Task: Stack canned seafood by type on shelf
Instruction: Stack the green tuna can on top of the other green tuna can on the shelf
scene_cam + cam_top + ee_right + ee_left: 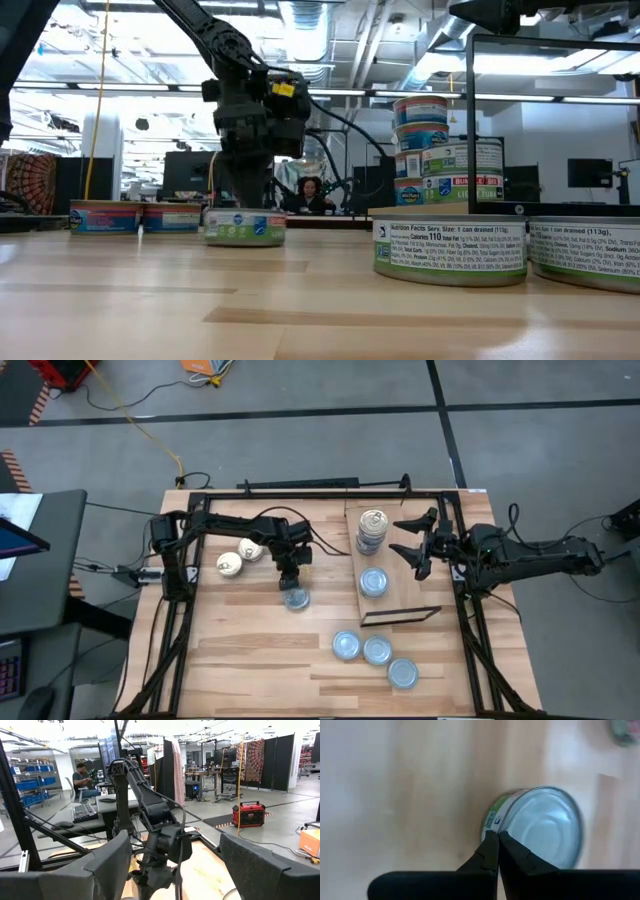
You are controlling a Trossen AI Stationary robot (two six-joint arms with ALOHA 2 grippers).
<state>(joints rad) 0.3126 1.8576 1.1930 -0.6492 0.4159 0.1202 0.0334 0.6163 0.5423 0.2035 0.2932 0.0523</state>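
The left gripper (295,586) is poised directly over a silvery-topped tin (296,599) at centre frame of the high view, on the bare tabletop (250,660); its jaws are pressed fully together, nothing held, their tips at the tin's rim in the left wrist view (535,830). Before any grasp the jaws must be spread wider than the tin, then lowered to straddle it squarely, so that it is not nudged aside. The shelf (400,585) lies right of centre; on it are seen a tall stack (371,532) and a short stack of two silvery-topped tins (373,582), onto which this one would probably belong. The right gripper (420,546) waits above the shelf's right part, jaws wide apart and empty.
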